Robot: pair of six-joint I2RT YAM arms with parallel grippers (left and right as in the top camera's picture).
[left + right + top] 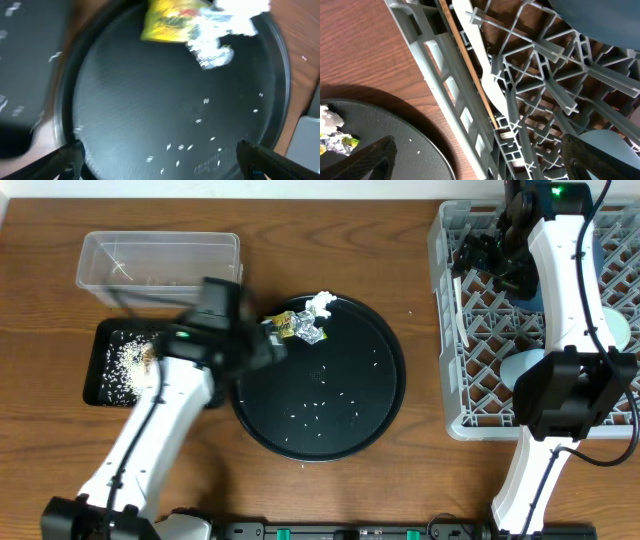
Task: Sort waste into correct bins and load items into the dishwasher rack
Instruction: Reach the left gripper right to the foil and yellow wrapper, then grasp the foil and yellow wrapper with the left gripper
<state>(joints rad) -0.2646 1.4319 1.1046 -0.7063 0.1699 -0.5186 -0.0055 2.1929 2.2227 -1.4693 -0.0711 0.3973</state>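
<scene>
Scraps of waste cluster at the far rim of a round black tray [385, 385] on the wooden desk [400, 240]: yellow wrapper [281, 326], crumpled foil [309, 333] and white tissue [320, 304], with rice grains [318, 412] scattered across its floor. The left end effector [160, 160] hangs over it, fingers spread wide and empty. The right end effector [480, 160], likewise open, hovers above the grey rack [445, 330], where a white spoon [485, 75] lies along the edge nearest the tray.

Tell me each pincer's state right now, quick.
Left pincer: open, holding nothing.
Right pincer: open, holding nothing.
</scene>
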